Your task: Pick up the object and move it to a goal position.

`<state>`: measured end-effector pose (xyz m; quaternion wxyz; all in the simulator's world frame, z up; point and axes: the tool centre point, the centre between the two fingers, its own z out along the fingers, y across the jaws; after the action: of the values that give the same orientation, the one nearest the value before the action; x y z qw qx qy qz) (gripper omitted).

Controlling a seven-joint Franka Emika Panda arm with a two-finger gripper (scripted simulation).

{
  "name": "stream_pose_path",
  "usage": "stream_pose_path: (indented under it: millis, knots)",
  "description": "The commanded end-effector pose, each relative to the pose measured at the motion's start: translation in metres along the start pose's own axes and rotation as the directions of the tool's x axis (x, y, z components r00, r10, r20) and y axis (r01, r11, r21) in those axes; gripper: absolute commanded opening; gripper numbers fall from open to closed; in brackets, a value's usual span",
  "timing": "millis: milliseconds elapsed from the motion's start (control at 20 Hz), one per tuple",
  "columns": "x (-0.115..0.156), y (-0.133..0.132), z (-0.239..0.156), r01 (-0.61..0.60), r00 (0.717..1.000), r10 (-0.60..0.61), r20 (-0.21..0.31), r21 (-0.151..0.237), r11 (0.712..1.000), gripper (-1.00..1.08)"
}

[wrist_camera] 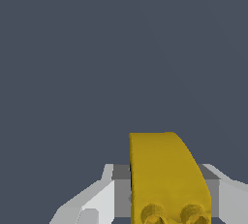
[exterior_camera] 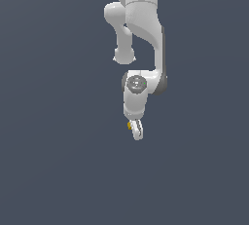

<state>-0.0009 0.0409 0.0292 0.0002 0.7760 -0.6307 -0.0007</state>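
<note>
Holding the object [wrist_camera: 164, 179] clamped between the fingers of the gripper [exterior_camera: 136, 130]; its long axis runs outward past the fingertips (no goal marker visible), clear of any surface.

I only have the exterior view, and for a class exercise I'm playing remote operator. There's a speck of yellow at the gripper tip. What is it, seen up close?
Observer: In the wrist view the object is a mustard-yellow piece with a curved top, and it sits between the fingers of the gripper.
Operator: Any detail on it?
Observer: Two round studs show at its near end.
Operator: Is anything else near it?
Observer: No, the wrist view shows only plain grey ground beyond it. In your view the object is the speck beside the gripper.
</note>
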Motion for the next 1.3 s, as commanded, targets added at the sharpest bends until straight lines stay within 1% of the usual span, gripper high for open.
stream_pose_path:
  millis: [0,200,850,1050,1250]
  knots:
    - [0.016,-0.002,-0.008,-0.002,1.0,0.002,-0.001,0.001,1.0,-1.0]
    - [0.052,-0.007,-0.025,-0.002,1.0,0.002,-0.001,0.001,1.0,-1.0]
    - [0.183,-0.03,-0.087,-0.002,1.0,0.002,-0.002,0.001,1.0,-1.0]
    - [0.211,-0.036,-0.101,-0.001,1.0,0.001,-0.002,0.001,1.0,-1.0]
    - [0.231,-0.04,-0.11,-0.001,1.0,0.001,-0.001,0.001,1.0,-1.0]
